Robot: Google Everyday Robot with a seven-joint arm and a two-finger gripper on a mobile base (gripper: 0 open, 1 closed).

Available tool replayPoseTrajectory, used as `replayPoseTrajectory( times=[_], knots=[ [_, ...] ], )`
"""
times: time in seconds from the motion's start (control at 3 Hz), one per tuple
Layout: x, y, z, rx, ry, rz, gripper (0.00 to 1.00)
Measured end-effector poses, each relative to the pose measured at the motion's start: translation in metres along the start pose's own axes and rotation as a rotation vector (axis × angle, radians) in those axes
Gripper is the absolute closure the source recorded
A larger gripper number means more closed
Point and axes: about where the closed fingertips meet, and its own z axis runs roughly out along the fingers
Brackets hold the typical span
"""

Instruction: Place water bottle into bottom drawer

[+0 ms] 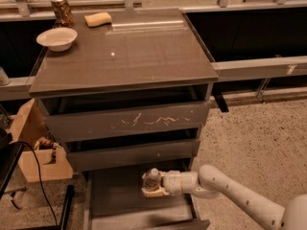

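The bottom drawer (115,198) is pulled open at the foot of the grey-brown cabinet, showing a bare grey interior. The water bottle (153,178), small and clear with a pale cap, stands upright over the drawer's right side. My gripper (154,183) reaches in from the lower right on a white arm and is shut on the bottle, with its cream-coloured fingers (152,192) wrapped around the bottle's lower part. Whether the bottle's base touches the drawer floor I cannot tell.
Above are the plain middle drawer (132,155) and the scratched upper drawer (129,121). On the cabinet top (124,51) sit a white bowl (57,38), a brownish can (62,11) and a yellow sponge (98,19). A cardboard box (33,147) stands at left; speckled floor lies to the right.
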Motion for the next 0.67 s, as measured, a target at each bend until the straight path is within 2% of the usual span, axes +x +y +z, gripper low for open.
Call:
replayPoseTrajectory(
  times=[0.67],
  knots=[
    [0.041, -0.021, 0.015, 0.002, -0.009, 0.0, 1.0]
  ],
)
